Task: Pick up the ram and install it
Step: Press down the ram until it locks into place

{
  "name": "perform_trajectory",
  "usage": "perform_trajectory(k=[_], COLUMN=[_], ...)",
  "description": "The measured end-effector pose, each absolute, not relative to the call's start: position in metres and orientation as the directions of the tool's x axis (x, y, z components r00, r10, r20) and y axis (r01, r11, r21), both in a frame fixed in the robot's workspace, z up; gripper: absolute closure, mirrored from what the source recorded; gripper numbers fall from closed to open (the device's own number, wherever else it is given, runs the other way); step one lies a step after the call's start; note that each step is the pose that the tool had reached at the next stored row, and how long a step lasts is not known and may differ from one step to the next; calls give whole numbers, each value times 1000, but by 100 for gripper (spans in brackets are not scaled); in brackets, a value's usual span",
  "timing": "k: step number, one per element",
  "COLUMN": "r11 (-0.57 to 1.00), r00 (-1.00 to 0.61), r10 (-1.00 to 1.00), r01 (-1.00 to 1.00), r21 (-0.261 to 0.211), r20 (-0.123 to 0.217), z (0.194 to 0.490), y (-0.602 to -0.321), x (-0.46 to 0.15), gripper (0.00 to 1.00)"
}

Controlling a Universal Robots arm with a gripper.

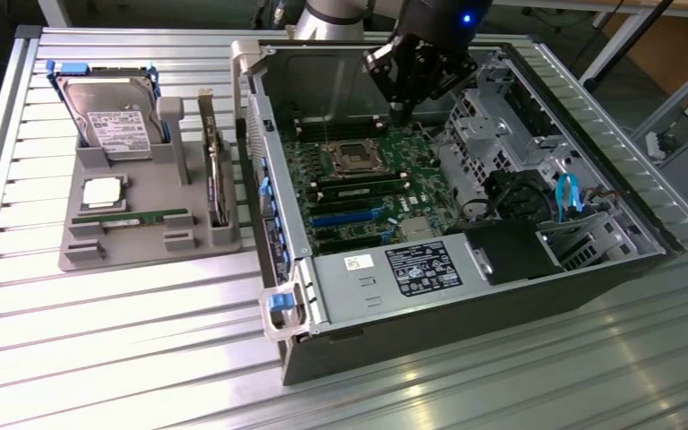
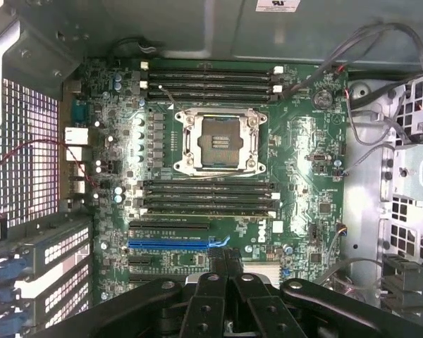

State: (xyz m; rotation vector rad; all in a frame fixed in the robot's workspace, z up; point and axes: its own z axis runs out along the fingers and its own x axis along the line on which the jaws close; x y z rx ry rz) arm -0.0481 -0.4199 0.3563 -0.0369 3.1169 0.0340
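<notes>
The ram (image 1: 136, 219) lies flat in the grey holder tray (image 1: 87, 253) on the table — just below the silver processor chip (image 1: 103, 191), at the exterior view's left. It is well apart from the gripper (image 1: 405, 115), which hangs closed and empty over the motherboard (image 1: 374, 184) inside the open computer case (image 1: 583, 260) — fingers (image 2: 224, 262) together.
</notes>
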Motion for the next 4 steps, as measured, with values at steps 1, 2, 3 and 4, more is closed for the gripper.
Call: perform_trajectory(k=[1, 2, 3, 4], r11=[999, 999, 999, 999], r00=[-999, -999, -999, -999], r10=[-23, -23, -23, -23], r01=[-24, -24, -24, -24], r21=[22, 21, 22, 21], r20=[-25, -25, -25, -25], z=[356, 356, 356, 356], y=[-420, -420, -420, -420], x=[-48, -48, -48, -48], gripper=[91, 91, 91, 91])
